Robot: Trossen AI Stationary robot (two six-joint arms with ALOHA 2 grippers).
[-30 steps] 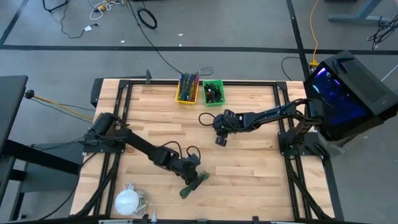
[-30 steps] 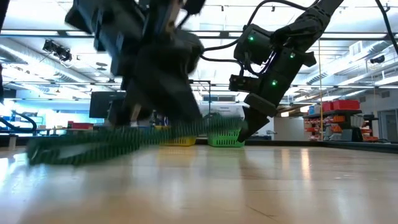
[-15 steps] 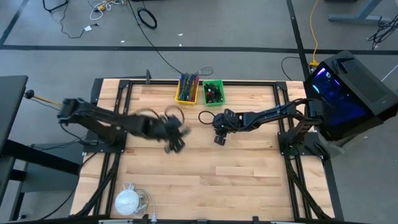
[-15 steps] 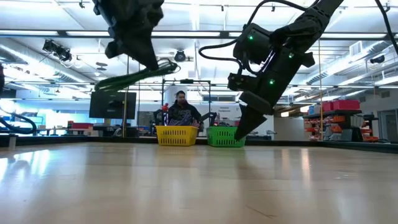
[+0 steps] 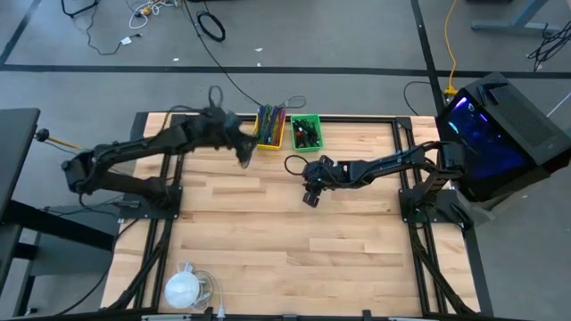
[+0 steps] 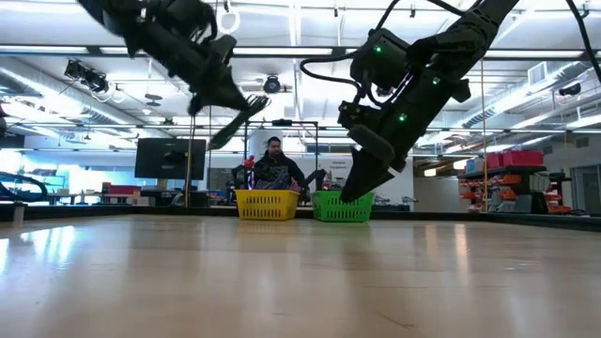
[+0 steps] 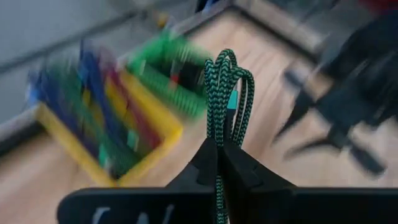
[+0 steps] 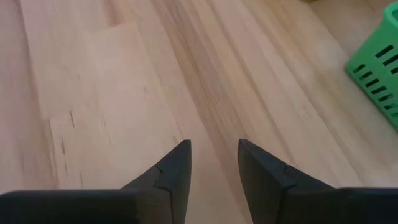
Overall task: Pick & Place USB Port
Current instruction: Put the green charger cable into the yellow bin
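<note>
My left gripper (image 5: 243,150) hangs high over the table's far edge, just left of the yellow basket (image 5: 269,130), shut on a coiled green braided USB cable (image 7: 225,93) that juts past the fingers (image 6: 235,119). The green basket (image 5: 306,134) stands right of the yellow one; both hold several cables. My right gripper (image 5: 310,196) hovers open over bare wood near the green basket (image 8: 376,59), touching nothing. My left gripper pinches the green cable's folded bundle (image 7: 219,149) between its two fingers, several strands together. The looped end (image 7: 227,65) sticks out beyond the fingertips. The cable is lifted clear of the table, slanting down from the fingers (image 6: 211,99) in the low view.
A white round object with a clear wrap (image 5: 186,287) lies at the table's near left corner. A person (image 6: 272,164) sits beyond the far edge behind the baskets. Dark frame rails (image 5: 178,134) run along the table's left and right sides.
My left gripper, shut on the green cable, has lifted it off the table near the near edge and swung it up and toward the far edge, arriving beside the yellow basket. My right gripper has drifted slightly left.
</note>
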